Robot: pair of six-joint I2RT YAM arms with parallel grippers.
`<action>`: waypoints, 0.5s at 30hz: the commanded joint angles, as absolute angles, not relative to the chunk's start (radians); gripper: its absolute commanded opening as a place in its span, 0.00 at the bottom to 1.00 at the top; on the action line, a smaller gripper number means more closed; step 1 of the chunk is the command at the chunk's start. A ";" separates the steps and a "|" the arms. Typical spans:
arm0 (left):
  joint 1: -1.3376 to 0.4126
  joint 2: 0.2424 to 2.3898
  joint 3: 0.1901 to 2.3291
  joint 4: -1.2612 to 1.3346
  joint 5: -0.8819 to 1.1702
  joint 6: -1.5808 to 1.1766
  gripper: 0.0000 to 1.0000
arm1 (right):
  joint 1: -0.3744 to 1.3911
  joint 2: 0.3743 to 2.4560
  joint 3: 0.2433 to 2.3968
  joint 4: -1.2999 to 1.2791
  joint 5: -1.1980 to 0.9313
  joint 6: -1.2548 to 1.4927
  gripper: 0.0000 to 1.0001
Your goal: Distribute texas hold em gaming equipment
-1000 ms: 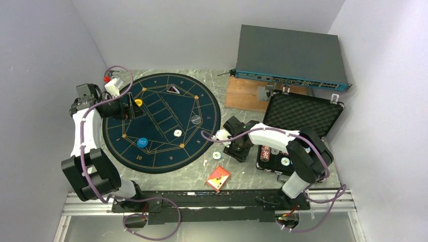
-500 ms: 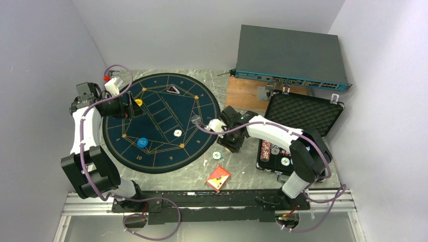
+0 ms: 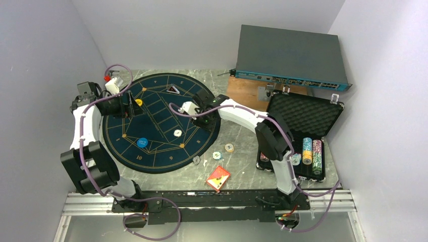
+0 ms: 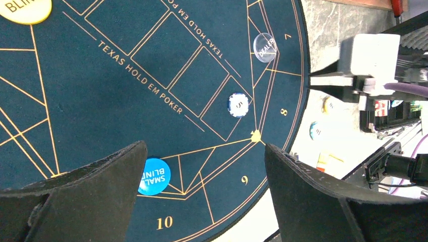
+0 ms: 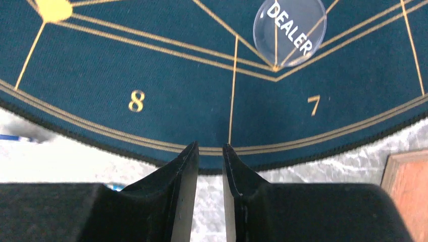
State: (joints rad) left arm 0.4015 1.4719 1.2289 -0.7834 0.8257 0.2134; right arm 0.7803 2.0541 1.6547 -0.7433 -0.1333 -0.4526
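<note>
Wide open, the left hand hung over the mat near the yellow disc and blue disc. The right hand, slightly open and empty, hung at the mat's right rim by the dealer button. Loose chips and red cards lay on the counter.

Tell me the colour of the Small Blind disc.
Blue, with white lettering; the Small Blind disc shows best in the left wrist view.

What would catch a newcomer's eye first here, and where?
The round navy mat with gold lines lies left of centre. At right, an open black case holds colourful chip stacks. The right end effector hangs over the mat's edge near the clear DEALER disc.
</note>
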 commanded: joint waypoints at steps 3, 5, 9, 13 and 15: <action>0.399 1.457 1.253 -0.792 0.856 0.248 0.95 | 0.781 2.056 1.720 -0.753 -0.207 -0.458 0.33; 0.398 1.445 1.238 -0.815 0.865 0.304 0.95 | 0.781 1.990 1.674 -0.756 -0.242 -0.458 0.42; 0.355 1.393 1.207 -0.924 0.863 0.535 0.95 | 0.737 1.874 1.578 -0.788 -0.266 -0.442 0.54; 0.261 1.319 1.126 -1.011 0.856 0.827 0.93 | 0.617 1.736 1.459 -0.805 -0.347 -0.419 0.63; 0.143 1.301 1.099 -1.029 0.802 0.906 0.91 | 0.573 1.661 1.384 -0.792 -0.361 -0.412 0.65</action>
State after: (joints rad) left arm 0.2928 1.3682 1.1446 -0.9302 0.8299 0.6132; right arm 0.6704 1.7973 1.4841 -0.7815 -0.2897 -0.4358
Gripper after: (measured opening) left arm 0.928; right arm 0.631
